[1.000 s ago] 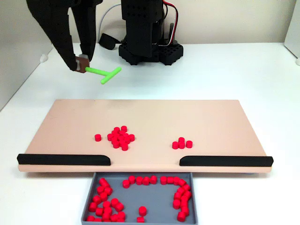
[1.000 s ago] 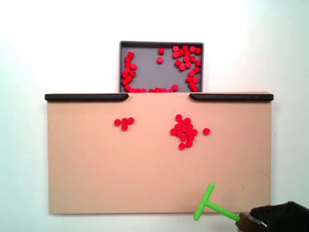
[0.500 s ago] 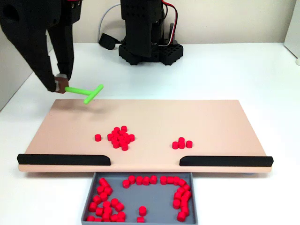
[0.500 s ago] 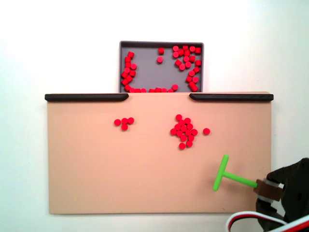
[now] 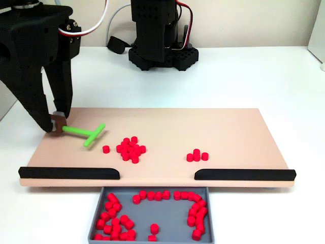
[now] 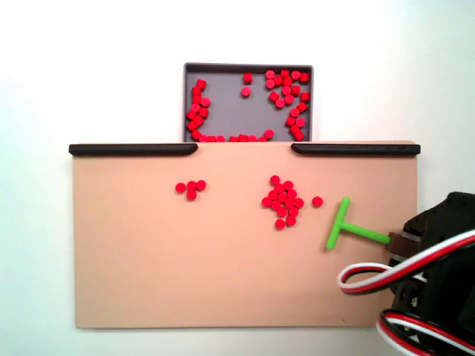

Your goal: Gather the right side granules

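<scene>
The right side granules, a tight bunch of tiny red pellets, lie on the peach board, with one stray pellet beside them. My black gripper is shut on the stem of a green T-shaped tool. The tool's crossbar sits low over the board, just outside the stray pellet and apart from it. In a fixed view the bunch is left of centre; in the other it is right of centre.
A small bunch of red pellets lies on the board's other half. Two black rails edge the board, with a gap over a grey tray holding several red pellets. The arm's base stands behind.
The gripper has carried the green tool from above the board's far corner down and inward, so the crossbar now sits close beside the bigger bunch. No pellets have moved.
</scene>
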Controlling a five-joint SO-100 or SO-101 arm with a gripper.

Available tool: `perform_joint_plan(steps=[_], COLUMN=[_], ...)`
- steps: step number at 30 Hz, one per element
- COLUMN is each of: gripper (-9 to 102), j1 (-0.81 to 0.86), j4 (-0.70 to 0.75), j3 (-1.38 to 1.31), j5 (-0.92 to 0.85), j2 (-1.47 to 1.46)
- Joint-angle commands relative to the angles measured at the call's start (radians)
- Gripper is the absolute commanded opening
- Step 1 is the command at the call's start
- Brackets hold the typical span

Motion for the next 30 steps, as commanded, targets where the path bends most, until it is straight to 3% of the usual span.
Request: perform_joint_plan(steps=[1, 30], gripper=[0, 0], j1=[-0.002, -0.084], j4=[-0.006, -0.006], j3=[-0.040, -0.040], j5=[-0.529, -0.419], j2=[-0.002, -0.058])
